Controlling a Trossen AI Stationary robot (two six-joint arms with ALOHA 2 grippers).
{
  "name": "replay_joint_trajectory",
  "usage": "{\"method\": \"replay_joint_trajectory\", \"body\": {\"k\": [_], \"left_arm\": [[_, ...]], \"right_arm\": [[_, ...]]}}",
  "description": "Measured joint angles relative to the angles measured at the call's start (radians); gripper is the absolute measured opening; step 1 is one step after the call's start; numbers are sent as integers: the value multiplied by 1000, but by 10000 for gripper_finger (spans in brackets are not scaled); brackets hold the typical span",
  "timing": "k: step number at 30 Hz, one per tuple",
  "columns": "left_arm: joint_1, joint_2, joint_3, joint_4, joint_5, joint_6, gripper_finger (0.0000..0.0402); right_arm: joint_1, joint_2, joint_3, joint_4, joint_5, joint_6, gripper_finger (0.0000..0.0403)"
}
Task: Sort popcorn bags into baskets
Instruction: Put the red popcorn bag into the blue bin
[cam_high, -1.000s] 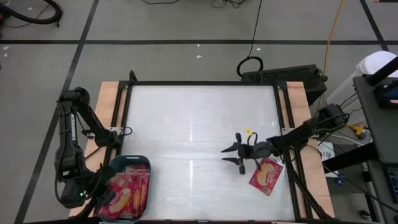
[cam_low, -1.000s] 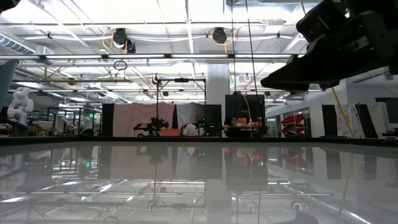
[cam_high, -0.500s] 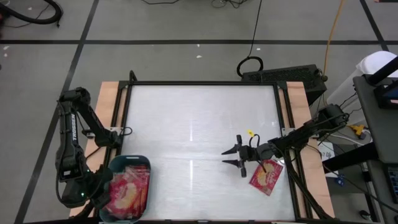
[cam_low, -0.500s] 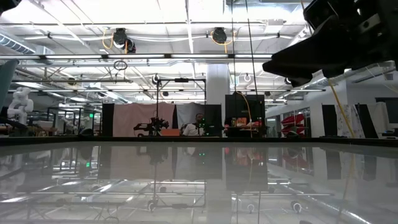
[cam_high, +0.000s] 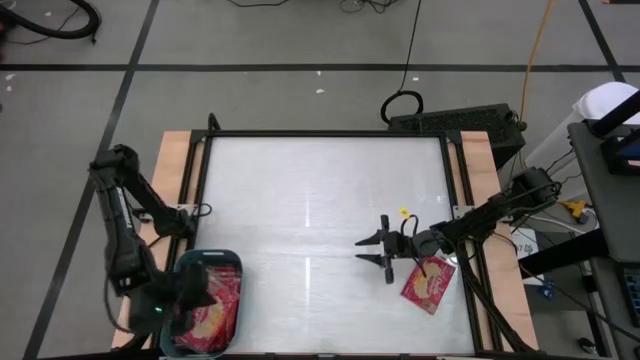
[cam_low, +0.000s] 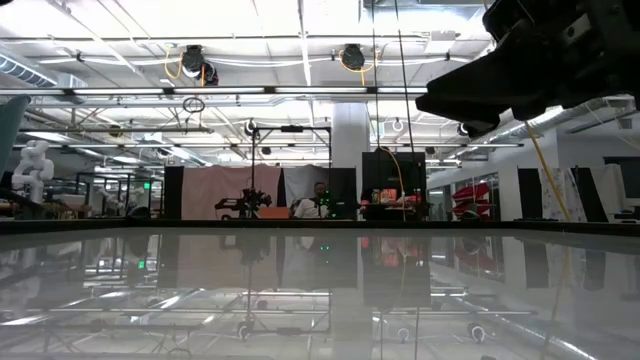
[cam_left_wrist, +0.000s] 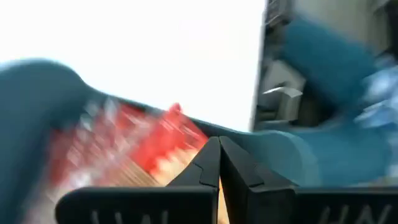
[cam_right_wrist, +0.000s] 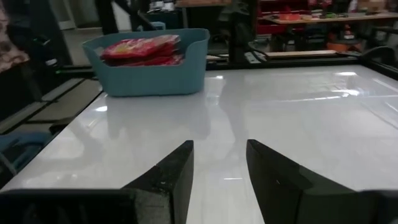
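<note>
Left gripper (cam_high: 193, 297) now over the basket (cam_high: 190, 262) with jaws clenched, empty; right gripper (cam_high: 374, 252) raised slightly, jaws released.

A glossy white table (cam_high: 320, 200) fills the middle of the high view, framed by a black metal border with pale wooden strips (cam_high: 178, 170) along its nine and three o'clock sides. At one o'clock, a black box (cam_high: 455, 125) sits just past the frame, with a looped black cable (cam_high: 402, 103) beside it. The grey floor (cam_high: 300, 40) carries dark tape lines. Across the room in the low view stand a white pillar (cam_low: 351, 150) and ceiling lights (cam_low: 200, 62).
</note>
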Motion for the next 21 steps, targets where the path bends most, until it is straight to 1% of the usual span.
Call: {"method": "replay_joint_trajectory", "body": {"k": [1, 4, 6, 8, 11, 15, 21], "left_arm": [[18, 21, 0, -5, 7, 62, 7], [58, 93, 0, -5, 73, 205, 10], [65, 140, -1, -5, 121, 260, 9], [73, 180, -1, -17, 167, 278, 5], [70, 209, -2, -59, 211, 238, 5], [28, 203, -1, -114, 241, 141, 8], [-54, 196, 0, -140, 242, 51, 4]], "right_arm": [[0, 0, 0, 0, 10, 8, 139], [0, 0, 0, -5, 25, 36, 139], [0, 0, 0, -7, 24, 60, 139], [1, 0, 0, -8, 23, 80, 139], [1, 0, 0, -8, 23, 104, 139], [15, 0, 21, -20, 29, 116, 139], [58, 0, 111, -161, 80, 111, 139]]}}
